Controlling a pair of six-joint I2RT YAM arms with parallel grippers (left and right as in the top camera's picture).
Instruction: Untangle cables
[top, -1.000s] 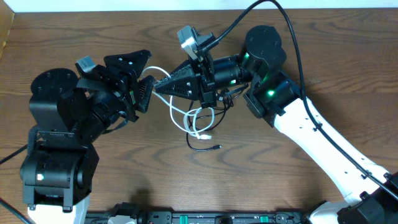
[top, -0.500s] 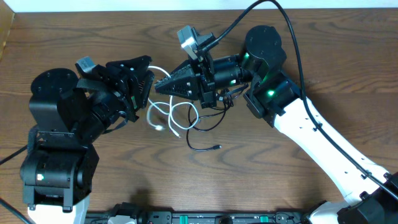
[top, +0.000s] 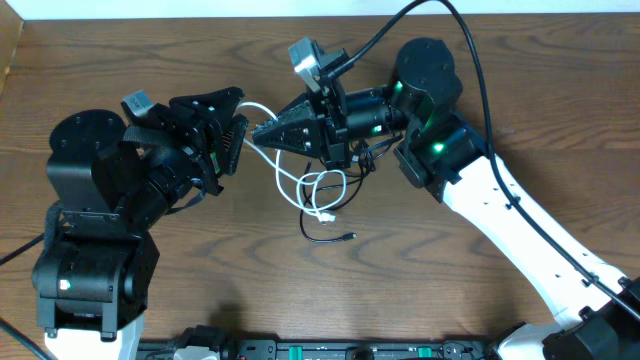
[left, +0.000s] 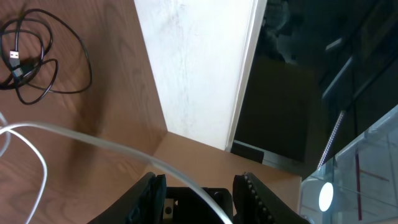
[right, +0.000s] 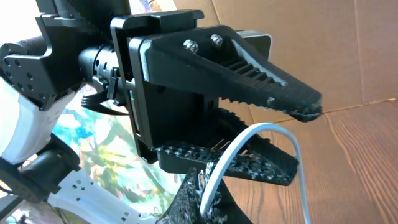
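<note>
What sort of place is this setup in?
Probably a robotics lab workbench: two robot arms, left gripper and right gripper, meet over loose cables on a wood-grain table, with cardboard propped behind.

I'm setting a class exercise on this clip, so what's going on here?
Two robot arms are untangling cables. The right claw is shut on the white cable, which runs across into the open left claw. The rest of it hangs looped in the air, apart from the black cables on the table.
</note>
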